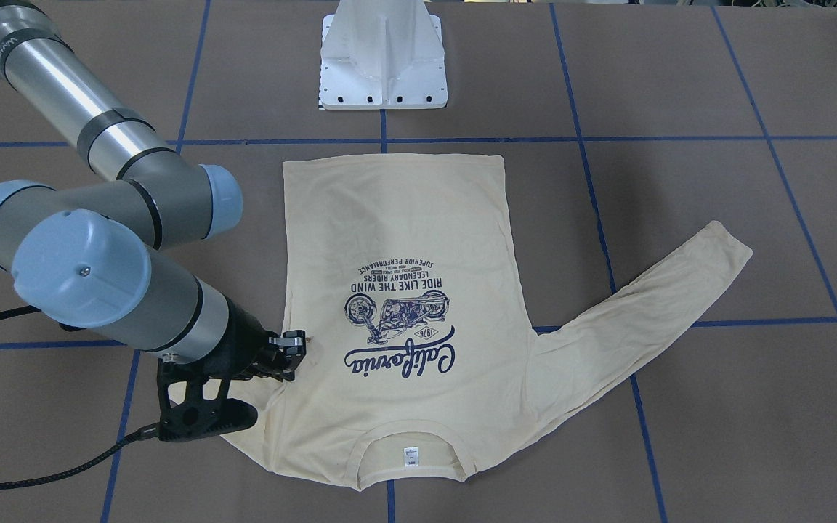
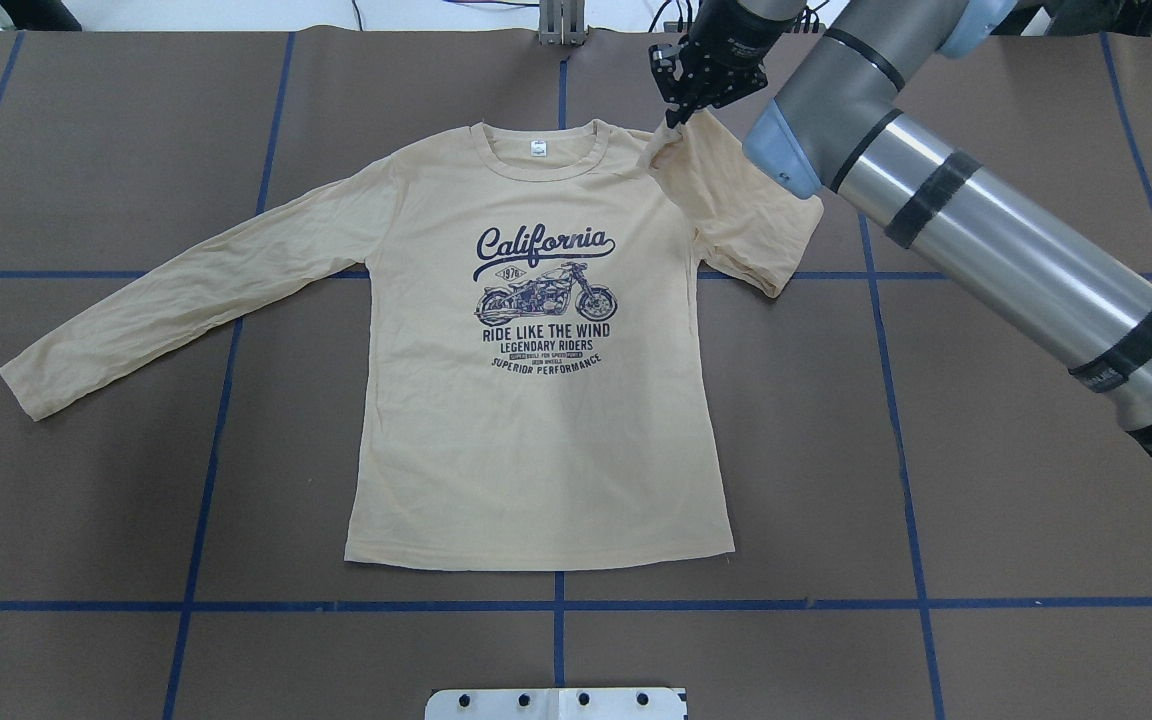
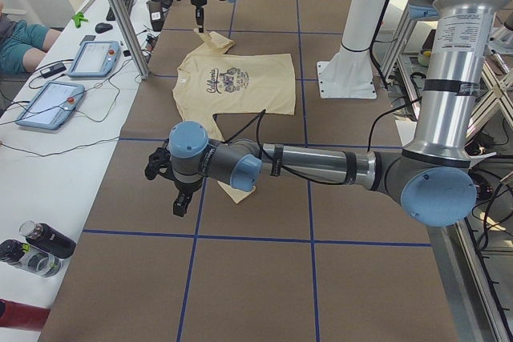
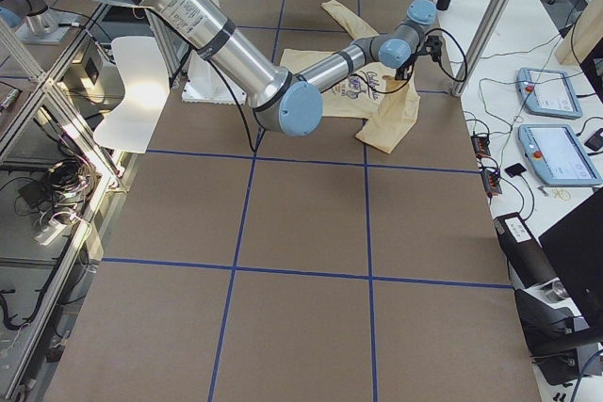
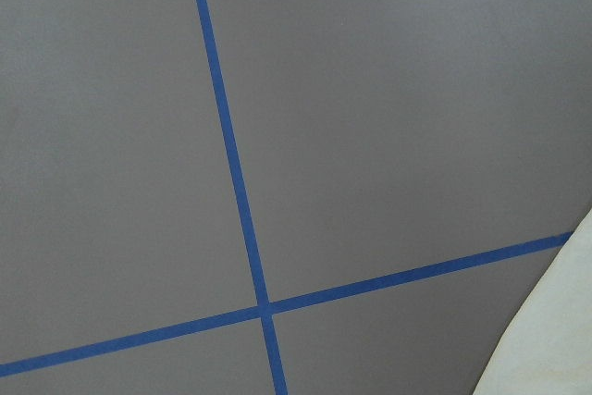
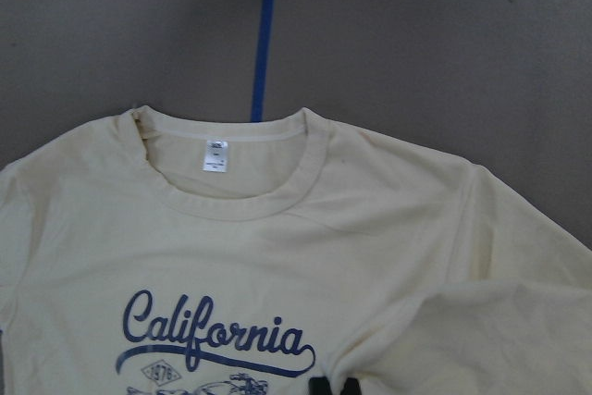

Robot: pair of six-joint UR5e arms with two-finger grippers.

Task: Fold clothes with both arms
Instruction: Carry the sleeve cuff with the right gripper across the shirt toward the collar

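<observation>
The cream-yellow long-sleeved shirt [image 2: 536, 430] lies flat, print up, with its collar at the table's far side. Its sleeve on my left [image 2: 186, 290] lies stretched out. The sleeve on my right [image 2: 746, 210] is doubled back toward the shoulder. My right gripper [image 2: 674, 118] is shut on this sleeve's end and holds it high above the shoulder beside the collar; it also shows in the front view [image 1: 295, 347]. The right wrist view shows the collar and label [image 6: 215, 156]. My left gripper [image 3: 181, 202] hangs over bare table near the outstretched sleeve's end; it is open.
The white pedestal base [image 1: 383, 58] stands at the near table edge behind the hem. Blue tape lines [image 5: 231, 173] grid the brown table. Beyond the far edge are teach pendants [image 3: 88, 58], bottles [image 3: 40, 239] and a metal post [image 3: 120, 22].
</observation>
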